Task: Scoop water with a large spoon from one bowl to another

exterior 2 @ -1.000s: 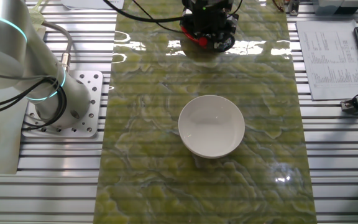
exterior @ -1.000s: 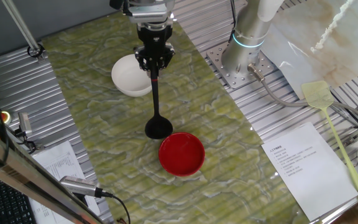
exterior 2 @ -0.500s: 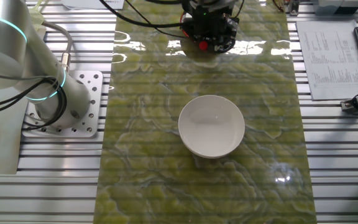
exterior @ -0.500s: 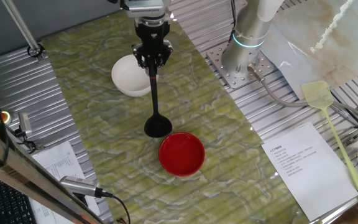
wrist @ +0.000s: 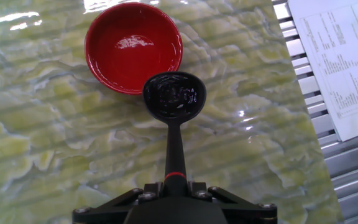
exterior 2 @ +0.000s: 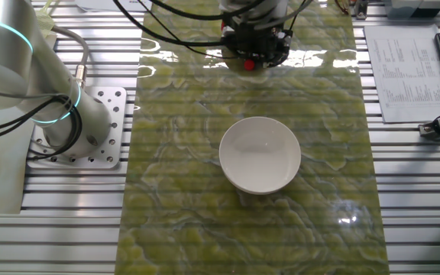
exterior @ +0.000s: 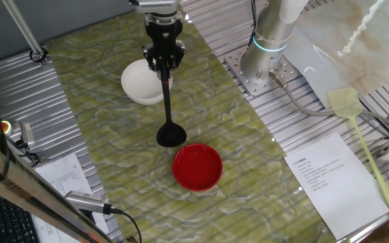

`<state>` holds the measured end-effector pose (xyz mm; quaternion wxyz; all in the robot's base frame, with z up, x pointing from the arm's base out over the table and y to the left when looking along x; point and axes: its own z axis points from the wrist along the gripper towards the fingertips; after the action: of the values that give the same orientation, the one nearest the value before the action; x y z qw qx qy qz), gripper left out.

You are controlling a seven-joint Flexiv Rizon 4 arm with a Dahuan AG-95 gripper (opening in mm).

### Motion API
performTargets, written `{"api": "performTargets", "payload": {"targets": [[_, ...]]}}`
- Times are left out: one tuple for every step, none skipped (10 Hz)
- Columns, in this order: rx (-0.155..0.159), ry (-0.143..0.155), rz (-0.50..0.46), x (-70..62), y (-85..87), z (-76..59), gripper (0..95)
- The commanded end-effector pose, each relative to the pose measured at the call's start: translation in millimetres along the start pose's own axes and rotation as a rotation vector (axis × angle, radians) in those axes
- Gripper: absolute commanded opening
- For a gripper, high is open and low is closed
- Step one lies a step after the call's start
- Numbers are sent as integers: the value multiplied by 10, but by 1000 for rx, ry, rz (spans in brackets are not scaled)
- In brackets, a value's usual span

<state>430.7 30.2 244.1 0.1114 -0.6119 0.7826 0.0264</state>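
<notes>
My gripper [exterior: 163, 65] is shut on the top of the large spoon's handle; the black ladle [exterior: 169, 121] hangs upright from it. Its round scoop [wrist: 174, 96] hovers beside the red bowl [wrist: 133, 46], just off its rim, with a wet glint inside. The red bowl [exterior: 197, 167] shows a faint sheen of water. The white bowl [exterior: 140, 82] sits behind my gripper, partly hidden by it; in the other fixed view the white bowl [exterior 2: 260, 154] is in full sight, and my gripper [exterior 2: 255, 47] is at the top edge.
The arm's base [exterior: 269, 50] stands on a metal plate at the right of the green marbled mat [exterior: 100, 135]. Printed sheets [exterior: 326, 175] and a yellow fly swatter [exterior: 360, 135] lie on the right. Cables and a microphone [exterior: 86, 202] lie at the lower left.
My gripper with the ladle has shifted a little toward the white bowl; the scoop has moved with it, away from the red bowl.
</notes>
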Motion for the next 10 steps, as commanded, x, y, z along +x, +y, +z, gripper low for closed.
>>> {"api": "performTargets", "payload": {"targets": [[2, -8, -10, 20, -16, 9, 0], [2, -8, -15, 35, -21, 6, 0], [2, -9, -16, 50, -25, 2, 0], [2, -9, -18, 63, -28, -3, 0], [2, -9, -21, 80, -32, -8, 0], [2, -10, -23, 97, -36, -13, 0], [2, -11, -25, 115, -41, -19, 0], [2, -10, -26, 124, -42, -23, 0], [1, -10, -31, 149, -48, -33, 0], [1, -10, -33, 166, -50, -41, 0]]}}
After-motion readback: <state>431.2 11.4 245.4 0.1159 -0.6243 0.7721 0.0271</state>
